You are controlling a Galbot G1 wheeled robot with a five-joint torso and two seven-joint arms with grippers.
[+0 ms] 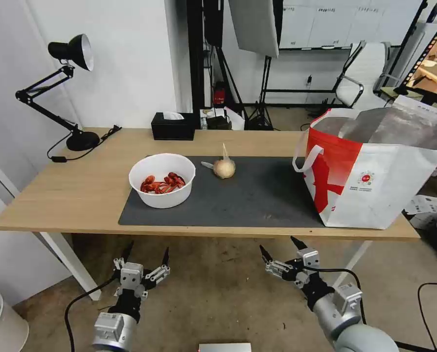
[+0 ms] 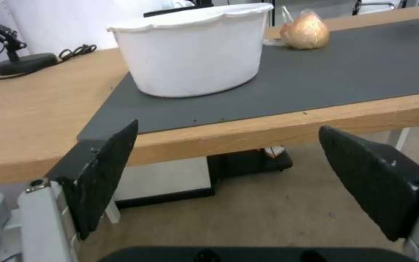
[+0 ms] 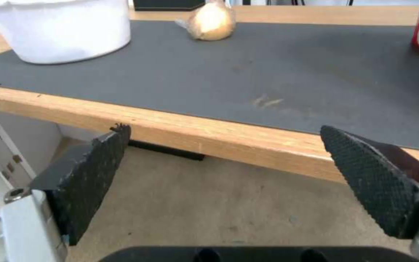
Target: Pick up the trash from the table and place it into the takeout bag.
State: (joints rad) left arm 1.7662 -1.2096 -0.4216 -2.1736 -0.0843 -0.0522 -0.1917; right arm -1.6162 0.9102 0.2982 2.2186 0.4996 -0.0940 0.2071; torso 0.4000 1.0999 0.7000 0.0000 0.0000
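A: Start with the big things. Where does everything sit?

B: The bag [image 1: 375, 181] stands open on the right end of the worktop [image 1: 81, 190], its foil mouth facing up. The bowl [image 1: 162, 180] of red shells is on the left part of the mat [image 1: 247, 200], and the bundle [image 1: 224, 167] lies to the right of it, nearer the middle.

A: And the arms?

B: Both are in front of the front edge of the worktop. The left gripper [image 1: 145, 259] is on the bowl's side, the right gripper [image 1: 278, 250] nearer the bag. The fingers of both are spread wide with nothing between them.

A: How would the bowl handle?

B: I judge it thin and light, probably foam or plastic, so the wall [image 2: 195, 54] may flex under a hard squeeze. It looks too broad to span; pinching the rim seems safer, and it must stay level or the shells spill.

A: The bundle?

B: Small, light, probably soft and a bit slick if it is wrapped in film. The round body fits between the fingers; the twisted tip on top is another hold.
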